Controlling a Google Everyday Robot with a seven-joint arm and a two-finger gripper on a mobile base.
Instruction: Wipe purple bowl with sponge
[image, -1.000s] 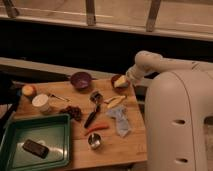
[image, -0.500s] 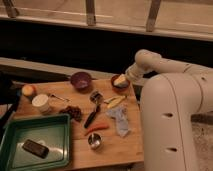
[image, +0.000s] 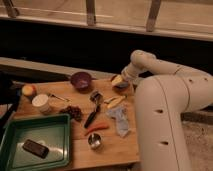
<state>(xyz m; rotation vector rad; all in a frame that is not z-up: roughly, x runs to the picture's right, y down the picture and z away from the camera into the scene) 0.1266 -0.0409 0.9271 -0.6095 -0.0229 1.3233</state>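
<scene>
1. Gripper sits over the table's far right corner, sponge at its tip; whether it's gripping, I can't tell.
2. Purple bowl stands well apart, leftward along the far edge.

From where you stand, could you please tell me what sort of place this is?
Probably a kitchen-style test area: a wooden table carries a purple bowl, a carrot and a green tray. The gripper is at the table's far right edge, by the sponge.
</scene>
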